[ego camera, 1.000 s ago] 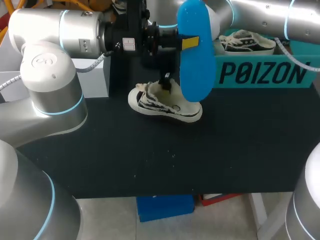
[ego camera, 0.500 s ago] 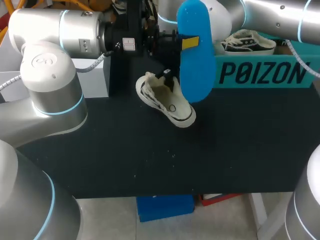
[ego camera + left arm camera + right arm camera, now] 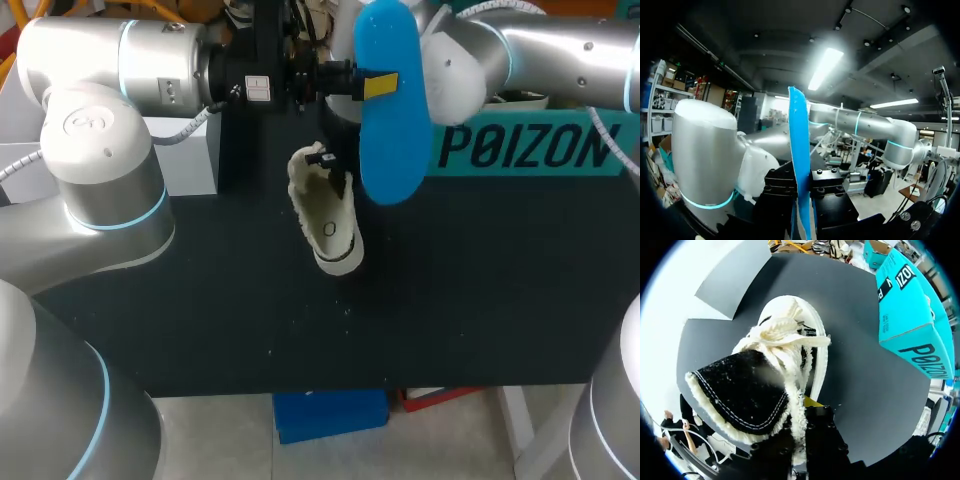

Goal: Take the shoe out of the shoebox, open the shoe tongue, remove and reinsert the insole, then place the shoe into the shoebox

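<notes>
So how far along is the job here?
Done: the shoe is out of the teal shoebox, its blue insole removed. In hand: left jaws clamp the insole aloft; right jaws hold the shoe. Left: reinsert the insole, then put the shoe in the shoebox.

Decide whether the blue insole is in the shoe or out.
Out. The left gripper holds the insole in the air, clear of the shoe below it.

your blue insole [image 3: 393, 110] stood upright above the worktop [image 3: 450, 290], pinched at one long edge by the left tool [image 3: 378, 85]. just below it, the cream, black-trimmed shoe [image 3: 325, 215] pointed its heel at the front edge, held by the right tool [image 3: 807, 410]. the teal shoebox [image 3: 520, 150] sat behind.
</notes>
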